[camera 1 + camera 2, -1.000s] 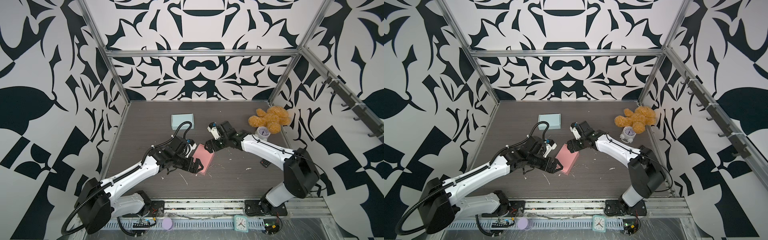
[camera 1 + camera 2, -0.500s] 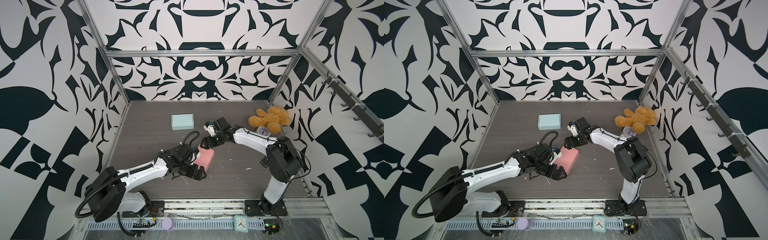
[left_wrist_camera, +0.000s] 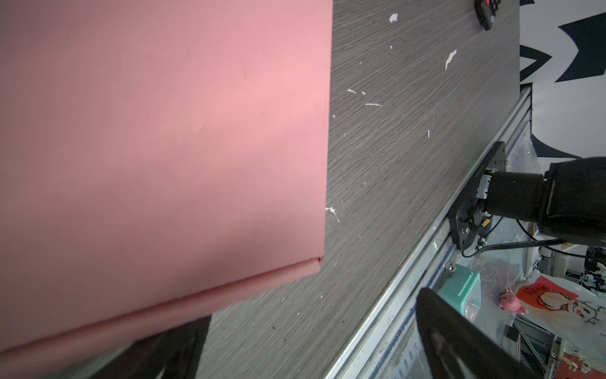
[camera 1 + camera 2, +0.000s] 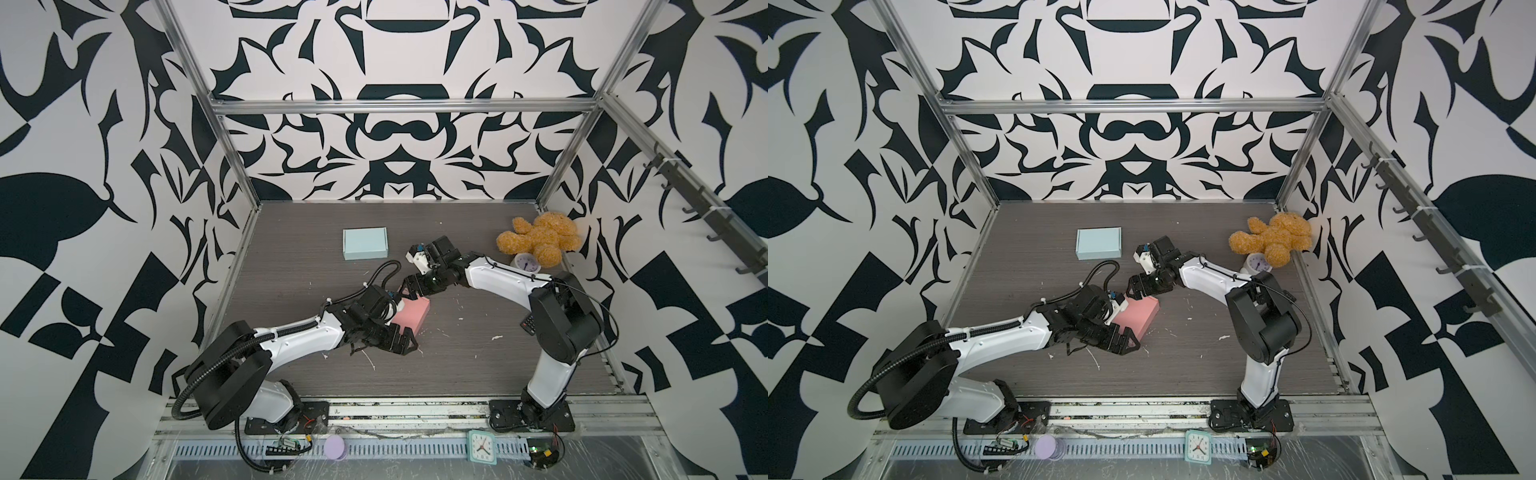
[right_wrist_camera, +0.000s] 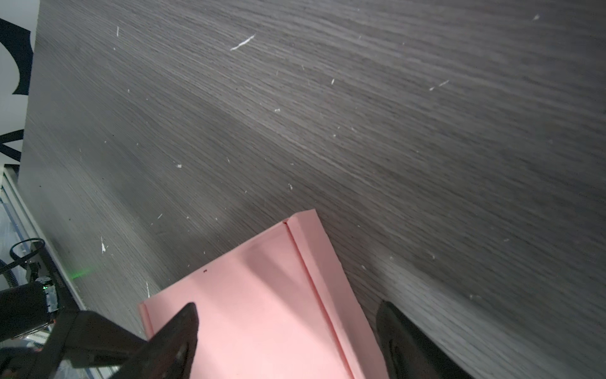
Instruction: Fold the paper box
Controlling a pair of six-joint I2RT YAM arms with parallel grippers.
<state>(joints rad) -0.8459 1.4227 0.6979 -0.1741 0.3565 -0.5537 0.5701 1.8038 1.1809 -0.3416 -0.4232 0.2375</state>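
Pink paper box [image 4: 412,316] lies flat at the middle of the desk [image 4: 457,374]. Left gripper [image 4: 400,341] sits at its near end, jaws apart, nothing clamped. Right gripper [image 4: 413,289] sits at its far end, jaws apart, straddling the folded edge. Blue box [image 4: 365,243] lies farther back.

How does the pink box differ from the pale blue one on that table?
Place: the blue box lies alone towards the back; the pink box lies mid-table, with the left claw at its near end and the right claw at its far end, both open. Pose: the blue box sits square to the edges of the table; the pink box lies slanted. Both are flat rectangular boxes.
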